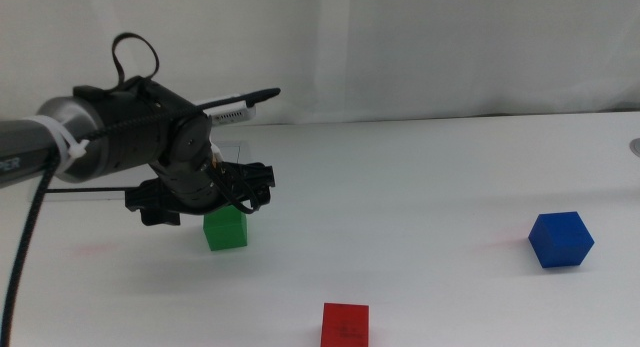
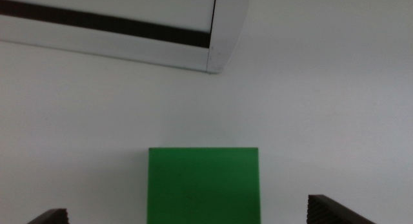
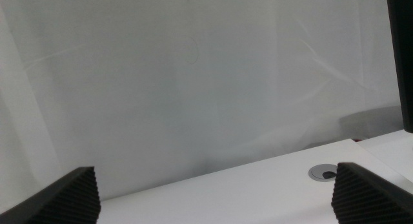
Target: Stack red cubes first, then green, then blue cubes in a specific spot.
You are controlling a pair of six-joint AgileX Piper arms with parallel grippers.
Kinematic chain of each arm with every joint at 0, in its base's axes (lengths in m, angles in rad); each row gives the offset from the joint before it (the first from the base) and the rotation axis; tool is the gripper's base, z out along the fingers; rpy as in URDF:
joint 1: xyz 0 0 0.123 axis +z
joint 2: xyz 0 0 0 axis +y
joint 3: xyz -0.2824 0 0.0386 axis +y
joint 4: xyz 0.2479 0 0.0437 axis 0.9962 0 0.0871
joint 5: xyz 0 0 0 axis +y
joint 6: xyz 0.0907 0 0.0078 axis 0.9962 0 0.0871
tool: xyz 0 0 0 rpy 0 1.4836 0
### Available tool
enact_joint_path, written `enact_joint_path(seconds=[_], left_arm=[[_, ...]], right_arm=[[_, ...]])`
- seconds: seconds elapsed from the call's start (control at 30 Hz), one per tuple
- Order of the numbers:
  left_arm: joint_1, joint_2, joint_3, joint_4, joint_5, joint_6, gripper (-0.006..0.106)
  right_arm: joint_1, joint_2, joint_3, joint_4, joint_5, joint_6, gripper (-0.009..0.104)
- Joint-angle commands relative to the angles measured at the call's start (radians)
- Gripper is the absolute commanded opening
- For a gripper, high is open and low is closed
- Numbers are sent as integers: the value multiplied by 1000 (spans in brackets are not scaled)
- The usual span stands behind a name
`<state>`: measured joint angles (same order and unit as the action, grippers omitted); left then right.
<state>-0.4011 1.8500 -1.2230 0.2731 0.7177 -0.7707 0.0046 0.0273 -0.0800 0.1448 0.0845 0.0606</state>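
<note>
My left gripper (image 1: 206,199) hangs open just over the green cube (image 1: 226,229) at the table's left middle, its jaws spread wide to either side. In the left wrist view the green cube (image 2: 203,185) sits between the two jaw tips of the left gripper (image 2: 193,216), touching neither. A red cube (image 1: 345,324) lies alone near the front edge. A blue cube (image 1: 560,239) rests at the right. Nothing marks the specific spot on the white tabletop. My right gripper (image 3: 213,197) is out of the middle view, open and holding nothing.
A long grey-framed panel with a dark slot (image 2: 129,29) lies on the table beyond the green cube. A round cable hole (image 3: 322,173) sits in the table by the right arm. White backdrop behind the table.
</note>
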Motion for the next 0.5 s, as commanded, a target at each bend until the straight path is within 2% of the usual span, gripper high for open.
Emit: enact_joint_path(seconds=[0.0,0.47], left_arm=[[5,17,-1,-9,-16,0,91],[4,97,-1,-21,-81,0,91]], right_arm=[[4,-4,3,-6,-8,-4,98],[4,-4,3,-6,-8,-4,98]])
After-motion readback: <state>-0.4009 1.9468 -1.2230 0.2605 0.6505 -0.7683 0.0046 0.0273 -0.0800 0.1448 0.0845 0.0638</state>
